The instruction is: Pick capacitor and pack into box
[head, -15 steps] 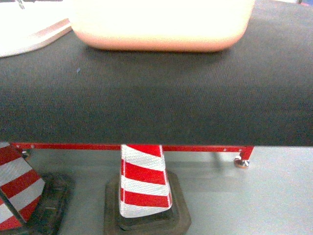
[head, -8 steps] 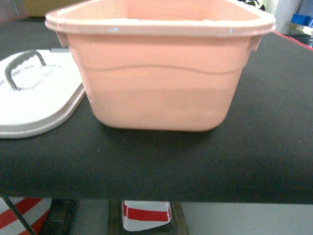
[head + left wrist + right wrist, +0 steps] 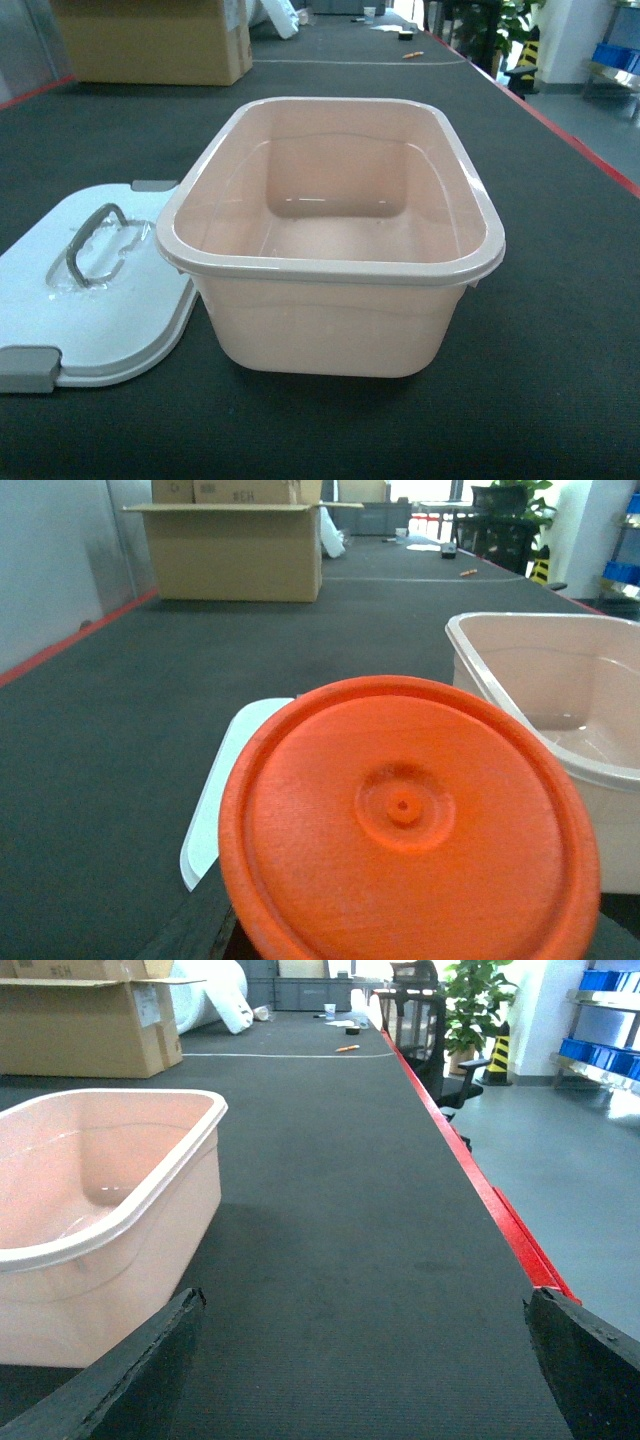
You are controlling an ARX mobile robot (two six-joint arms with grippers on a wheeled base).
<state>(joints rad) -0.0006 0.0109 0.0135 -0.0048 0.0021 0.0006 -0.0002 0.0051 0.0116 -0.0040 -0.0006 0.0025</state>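
- The box (image 3: 335, 300) sat open on the dark worktop (image 3: 560, 330), its white lid (image 3: 95, 300) lying beside it.
- An orange disc (image 3: 405, 825), perhaps the capacitor, filled my left wrist view.
- Right claw (image 3: 365, 1360) spread wide; left claw most likely holding the disc, though how far open it was I couldn't tell.

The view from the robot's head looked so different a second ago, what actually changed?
Mostly the head camera itself: it swung upward, from the table's front edge and the striped cones below to looking down into the box. Nothing was visibly picked up or let go in that view. The box, open and empty, and its lid beside it on the dark table seem to sit as before.
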